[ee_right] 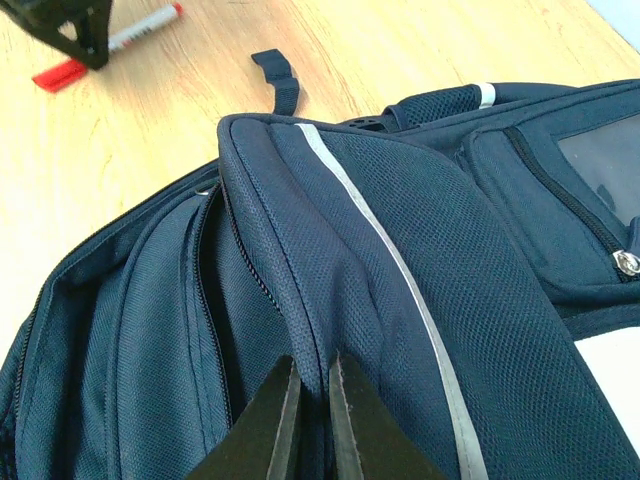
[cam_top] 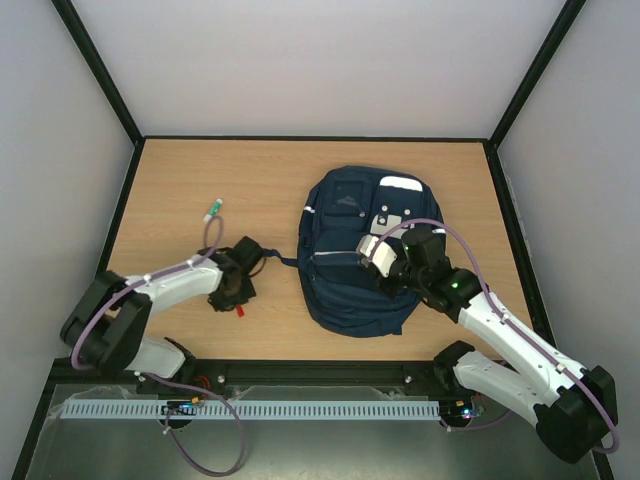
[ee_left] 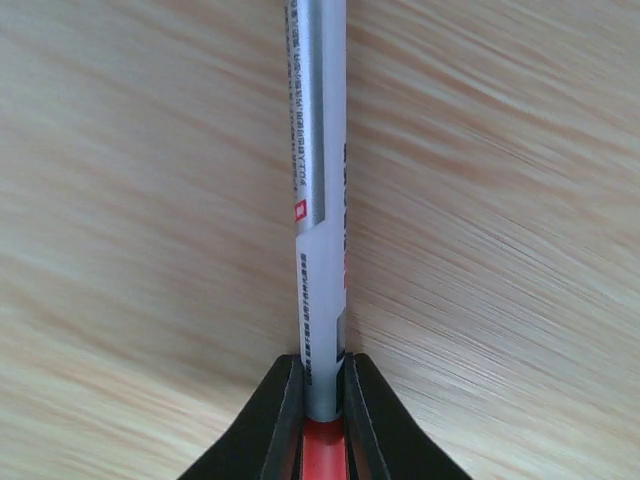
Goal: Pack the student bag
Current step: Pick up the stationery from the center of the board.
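Lifting the marker (ee_left: 320, 200) cleanly means raising the left claw (ee_left: 322, 363), clamped on its barrel, straight up. The right claw (ee_right: 312, 368), pinching a flap of the student bag (cam_top: 340, 290) right of centre on the desk (cam_top: 170, 190), should hold that opening wide.

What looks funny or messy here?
Nothing is spilled or broken. Fabric on the student bag stands up in a ridge because the right gripper pinches it. A small green-and-white thing lies alone on the table, apart from the bag.
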Robot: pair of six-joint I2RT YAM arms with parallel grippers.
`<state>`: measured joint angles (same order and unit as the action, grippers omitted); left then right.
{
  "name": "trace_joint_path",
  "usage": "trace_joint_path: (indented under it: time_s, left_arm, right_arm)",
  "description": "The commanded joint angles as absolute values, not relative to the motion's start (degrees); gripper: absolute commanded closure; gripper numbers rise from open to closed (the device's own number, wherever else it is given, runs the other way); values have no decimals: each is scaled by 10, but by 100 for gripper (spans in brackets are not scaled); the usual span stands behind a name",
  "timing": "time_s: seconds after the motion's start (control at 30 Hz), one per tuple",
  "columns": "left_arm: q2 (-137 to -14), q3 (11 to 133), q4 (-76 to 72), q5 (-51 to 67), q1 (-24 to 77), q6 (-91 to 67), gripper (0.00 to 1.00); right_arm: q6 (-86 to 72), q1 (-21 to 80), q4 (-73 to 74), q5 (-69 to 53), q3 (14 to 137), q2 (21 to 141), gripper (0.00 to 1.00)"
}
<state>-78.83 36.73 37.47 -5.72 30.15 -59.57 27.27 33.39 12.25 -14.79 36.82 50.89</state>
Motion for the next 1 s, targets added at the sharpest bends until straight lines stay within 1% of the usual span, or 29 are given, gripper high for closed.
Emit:
trace_joint_path:
  time_s: [0.0,0.1,0.17,0.2,0.23,0.33,0.37,0.43,0.6,0.7,0.8,0.97]
  left_arm:
    - [-867,397,364,-41,413,-539,94]
    - [-886,415,390,-52,496,-537,94]
    - [-890,422,413,-56,532,-532,93]
    - [-891,423,426,-59,541,-529,90]
    - [-892,421,437,-58,544,-523,84]
    - [-886,422,450,-50,544,-494,61]
    - [-884,425,450,-51,544,-488,54]
    - [-881,439,441,-47,544,-465,47]
    - [-883,470,420,-57,543,-423,36]
    - [-894,480,410,-59,528,-409,36]
    - [-907,487,402,-64,515,-400,40]
    - [-919,491,391,-46,491,-393,54]
  right_arm:
    - [277,334,120,-163,362,512,93]
    - [277,334,120,-163,362,511,93]
    - [276,334,120,-165,362,511,93]
    - [276,334,120,-167,362,512,93]
    - [276,334,120,-170,362,513,93]
    - [277,334,122,-171,364,518,93]
    - [277,334,123,-172,365,520,93]
    - [276,334,125,-172,367,522,93]
    - [275,334,126,-172,365,516,93]
    - [275,334,125,-171,365,516,93]
    - [276,334,125,-169,365,517,93]
    - [276,334,125,-169,364,516,93]
